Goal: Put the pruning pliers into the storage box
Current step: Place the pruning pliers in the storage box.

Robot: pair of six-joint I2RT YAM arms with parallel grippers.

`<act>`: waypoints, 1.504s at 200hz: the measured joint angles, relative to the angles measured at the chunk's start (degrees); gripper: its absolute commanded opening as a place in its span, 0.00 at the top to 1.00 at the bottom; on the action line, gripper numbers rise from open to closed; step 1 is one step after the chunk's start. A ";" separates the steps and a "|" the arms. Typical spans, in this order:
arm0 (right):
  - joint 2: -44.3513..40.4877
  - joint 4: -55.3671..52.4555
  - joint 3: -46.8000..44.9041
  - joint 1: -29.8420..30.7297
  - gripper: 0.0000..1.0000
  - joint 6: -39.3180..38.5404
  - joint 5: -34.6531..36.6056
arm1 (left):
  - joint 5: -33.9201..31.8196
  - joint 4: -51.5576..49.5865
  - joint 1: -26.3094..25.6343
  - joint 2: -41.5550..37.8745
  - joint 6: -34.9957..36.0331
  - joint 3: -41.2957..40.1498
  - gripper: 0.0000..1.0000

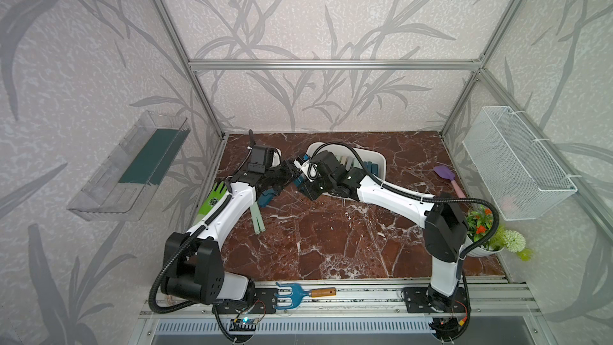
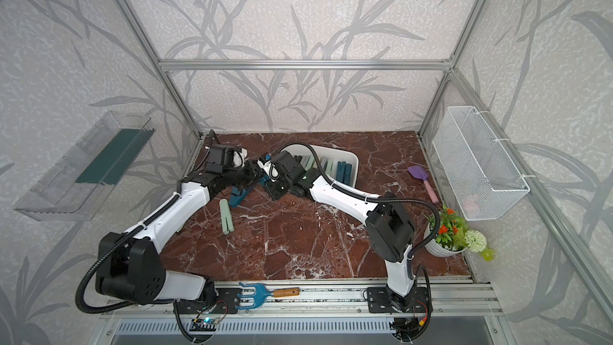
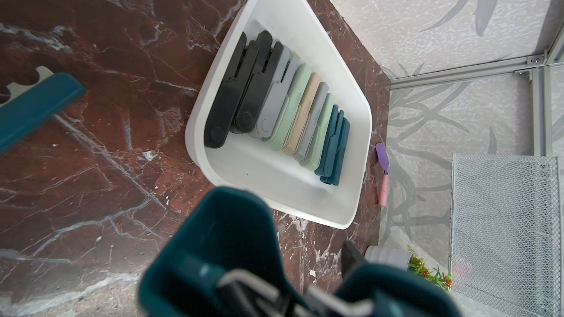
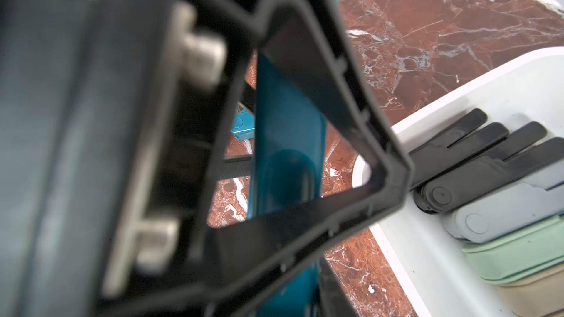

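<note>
Nearest the rail, the rake (image 1: 298,295) lies out of play. A little further in, mint pliers (image 1: 258,219) rest flat on the table (image 1: 331,243), loose and waiting their turn.

Now the action: both arms meet just short of the box (image 1: 381,160), with teal pliers (image 1: 267,196) between them. They are wholly off the table and have sprung open, one handle splayed away from the other. The right claw (image 1: 306,189) looks clamped on a teal handle, which runs straight past its finger in the right wrist view. The left claw (image 1: 288,174) sits right against the tool, but whether it grips or has let go I cannot tell.

These look like light, rigid, smooth plastic bars, likely slippery. I would pinch mid-handle across the flat faces, clear of the blade end.

Behind, the box holds stored pliers (image 3: 293,108) packed on edge in a row, with free floor at the near wall. Beyond sit the spatula (image 1: 446,175) and basket (image 1: 517,167).
</note>
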 measured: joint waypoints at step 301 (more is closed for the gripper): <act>-0.74 -5.07 -2.64 -12.15 1.00 6.58 6.75 | -4.28 -3.50 10.97 -6.67 3.43 -0.59 0.36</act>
